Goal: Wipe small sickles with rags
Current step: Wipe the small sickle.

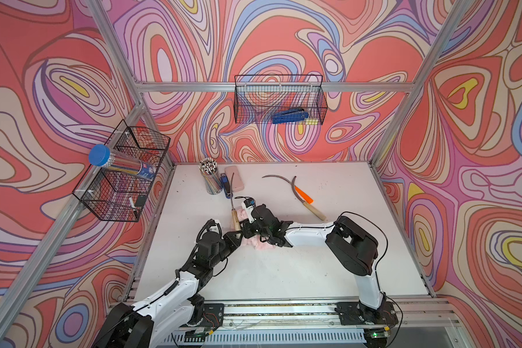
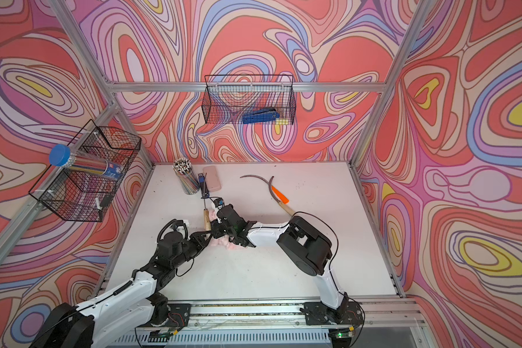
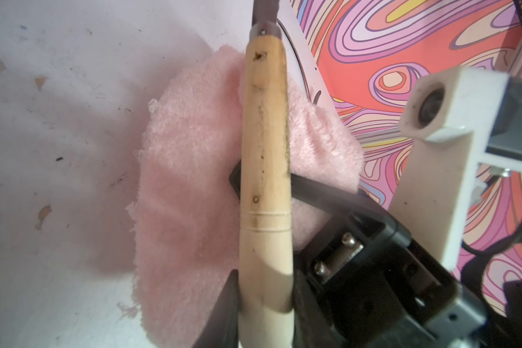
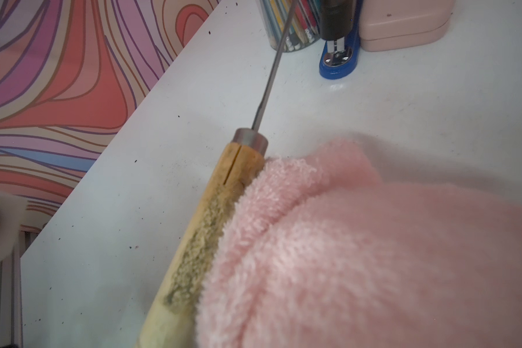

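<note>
Grippers, two: left gripper (image 1: 238, 237) is clamping one held sickle (image 1: 235, 217) by its wooden handle; right gripper (image 1: 249, 225) is pinching the single pink rag (image 3: 187, 195) against that handle. Two more are lying overlapped, well apart on the table (image 1: 284, 271): orange-handled sickle (image 1: 303, 194), wooden-handled sickle (image 1: 314, 210).

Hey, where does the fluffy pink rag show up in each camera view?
In a top view: rag mid-table, against the wooden sickle handle.
In a top view: rag at the same spot, beside the handle.
Left wrist: rag behind the handle.
Right wrist: rag close up, alongside the handle.
Shared landmark: that wooden handle.
</note>
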